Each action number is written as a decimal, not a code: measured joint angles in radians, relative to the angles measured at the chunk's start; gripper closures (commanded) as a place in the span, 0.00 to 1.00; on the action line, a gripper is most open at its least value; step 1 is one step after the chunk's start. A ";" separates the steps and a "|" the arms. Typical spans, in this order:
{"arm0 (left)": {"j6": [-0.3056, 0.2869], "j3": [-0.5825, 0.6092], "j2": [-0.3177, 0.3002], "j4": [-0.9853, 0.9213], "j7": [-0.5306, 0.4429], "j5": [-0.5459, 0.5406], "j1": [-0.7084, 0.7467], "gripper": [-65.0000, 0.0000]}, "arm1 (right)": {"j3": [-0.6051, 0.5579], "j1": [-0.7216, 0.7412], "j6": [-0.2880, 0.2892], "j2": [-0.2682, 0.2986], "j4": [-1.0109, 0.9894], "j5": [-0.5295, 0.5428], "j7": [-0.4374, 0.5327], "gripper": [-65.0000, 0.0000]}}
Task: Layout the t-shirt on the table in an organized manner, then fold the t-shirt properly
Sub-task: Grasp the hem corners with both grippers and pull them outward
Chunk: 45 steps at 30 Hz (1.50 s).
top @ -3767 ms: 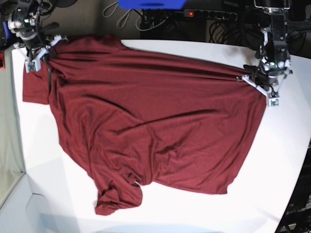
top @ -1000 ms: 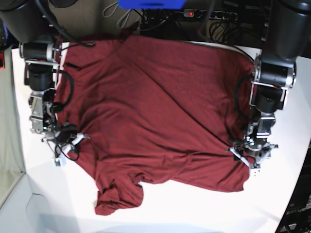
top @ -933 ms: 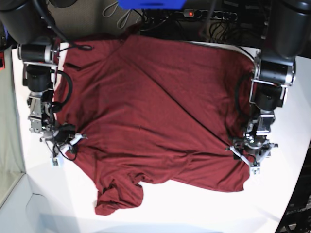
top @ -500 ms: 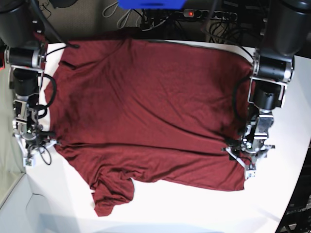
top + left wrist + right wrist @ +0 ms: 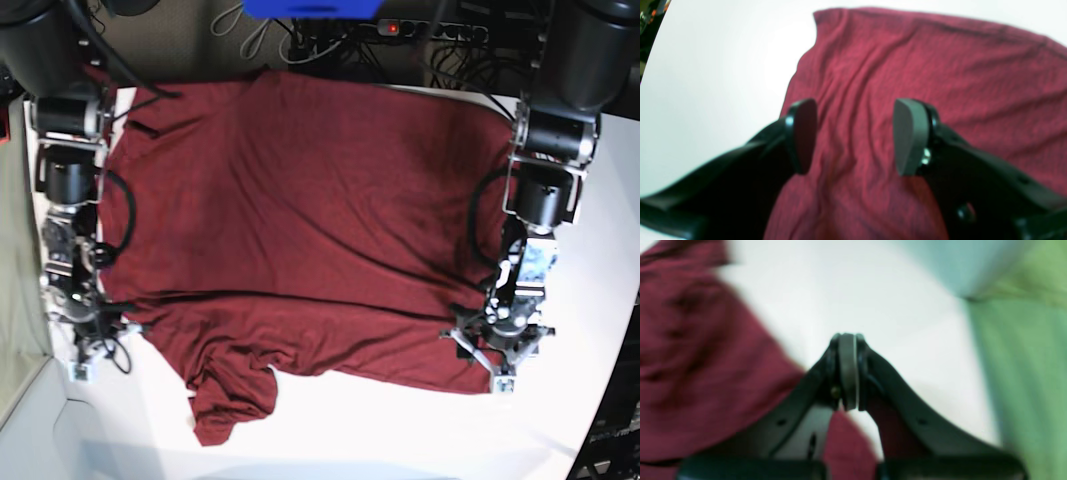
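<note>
Spreading out, the t-shirt (image 5: 300,230) lies wide across the table (image 5: 600,300), left gripper (image 5: 853,136) jaws parted over its hem holding nothing, right gripper (image 5: 847,373) pinched shut beside the sleeve edge, apparently empty.

1. Blue object (image 5: 312,8), top edge of base view, centre; cut off by the frame, flat and bright, identity not clear.
2. Black power strip (image 5: 432,30), just right of the blue object; a small red light (image 5: 391,27) glows at its left end.
3. Loose cables (image 5: 240,35), pale loops lying on the dark floor left of the blue object; more dark cables (image 5: 470,70) tangled at upper right.
4. Green surface (image 5: 1033,373), right side of right wrist view; heavily blurred, possibly floor or a panel.
5. Pale grey-green strip (image 5: 20,300) along the left edge of base view.
</note>
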 measured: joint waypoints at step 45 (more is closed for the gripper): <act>-0.003 0.000 -0.029 0.129 -0.102 -0.004 0.100 0.46 | -0.010 0.090 0.015 -0.124 0.051 -0.006 0.006 1.00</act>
